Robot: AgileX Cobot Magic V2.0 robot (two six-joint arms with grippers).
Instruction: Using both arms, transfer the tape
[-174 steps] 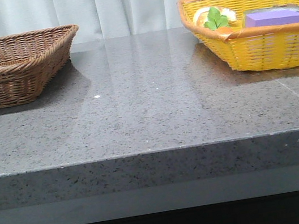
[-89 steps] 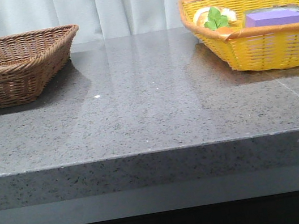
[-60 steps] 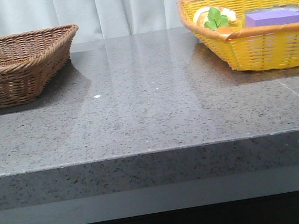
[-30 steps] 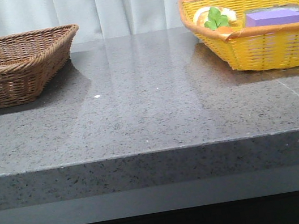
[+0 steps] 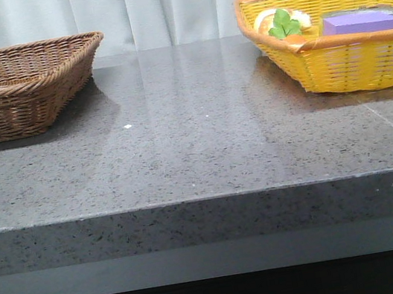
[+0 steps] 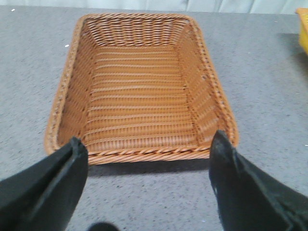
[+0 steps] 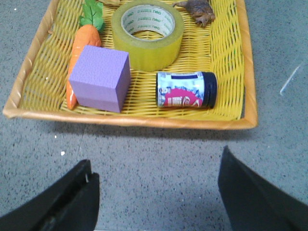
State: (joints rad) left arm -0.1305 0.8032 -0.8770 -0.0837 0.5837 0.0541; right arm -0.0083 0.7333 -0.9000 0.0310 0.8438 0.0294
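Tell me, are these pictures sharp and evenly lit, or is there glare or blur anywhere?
Front view: the polished table mirrors the pale curtain as soft glare streaks, and the brown basket casts a shadow beside it. Left wrist view: the left tool looks soft and blurred at the frame's edge. Right wrist view: the tape and its print are sharp; the right tool is blurred.

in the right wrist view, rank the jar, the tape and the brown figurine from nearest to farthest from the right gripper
1. The jar, lying on its side at the near edge of the yellow basket, closest to the right gripper.
2. The tape, lying flat behind the jar.
3. The brown figurine, at the basket's far side.
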